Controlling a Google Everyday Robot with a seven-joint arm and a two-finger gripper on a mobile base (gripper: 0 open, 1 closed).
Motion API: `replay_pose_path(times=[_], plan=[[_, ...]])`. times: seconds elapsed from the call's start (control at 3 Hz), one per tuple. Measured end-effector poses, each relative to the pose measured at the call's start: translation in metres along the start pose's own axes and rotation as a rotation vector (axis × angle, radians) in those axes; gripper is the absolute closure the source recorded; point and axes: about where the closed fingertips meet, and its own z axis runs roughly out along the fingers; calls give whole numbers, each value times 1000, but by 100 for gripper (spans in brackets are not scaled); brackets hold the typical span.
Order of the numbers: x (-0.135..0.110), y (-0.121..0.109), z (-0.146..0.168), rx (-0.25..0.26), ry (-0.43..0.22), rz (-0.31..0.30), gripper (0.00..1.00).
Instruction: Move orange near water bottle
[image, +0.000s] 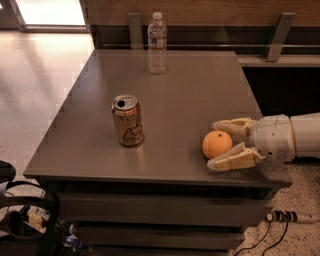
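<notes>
On the table (200, 85) the orange (217, 144) is found near the front right edge, at 9 o'clock from the gripper (212, 145), between its spread fingers (235, 161), not yet gripped. The bottle (157, 44) is placed at 11 o'clock.

The gripper (213, 145) (four o'clock on the matt table (200, 90)) is cased in smooth plastic, the can (127, 121) in glossy metal.

A round, smooth orange fruit (217, 144) rests on the grey bench (200, 90) near its front right corner, between the spread jaws of the pale gripper (213, 145) reaching over the right edge. A small clear plastic water bottle (157, 44), white-capped with a pale label band, stands upright at the back edge, well apart from the fruit.
</notes>
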Motion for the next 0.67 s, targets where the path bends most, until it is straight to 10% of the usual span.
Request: replay_pose_path(times=[0.67], plan=[[-3, 2, 4, -8, 0, -6, 87]])
